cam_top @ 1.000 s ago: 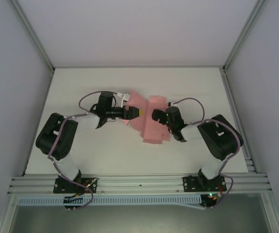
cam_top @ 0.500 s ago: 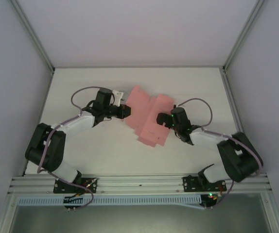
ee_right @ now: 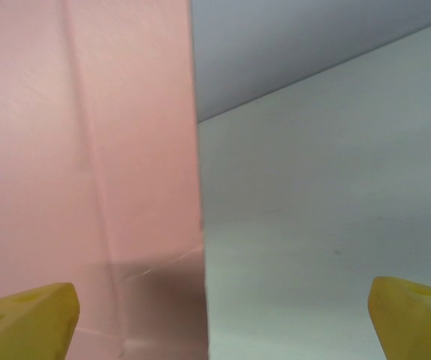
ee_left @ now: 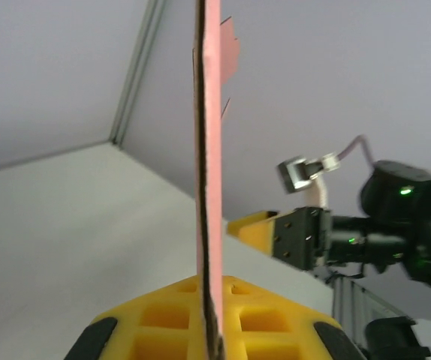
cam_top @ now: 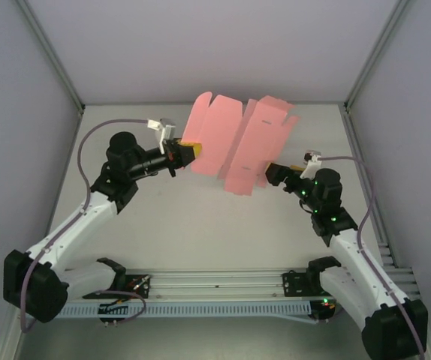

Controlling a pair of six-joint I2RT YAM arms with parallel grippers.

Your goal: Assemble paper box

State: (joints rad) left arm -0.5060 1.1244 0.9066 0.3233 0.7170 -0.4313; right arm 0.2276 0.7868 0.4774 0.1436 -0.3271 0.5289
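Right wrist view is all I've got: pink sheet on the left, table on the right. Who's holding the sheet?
Observer: The left hand, shut on the left edge of the paper box.
Operator: And the right hand?
Observer: The right hand is open by the lower right edge; I can't tell if it touches.
Operator: Folded yet?
Observer: No. It's a flat die-cut sheet, flaps out, held up off the table.

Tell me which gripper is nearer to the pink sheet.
Left. The left gripper is shut on the sheet at its left edge, holding it up. The right gripper is open at the lower right edge, not gripping it.
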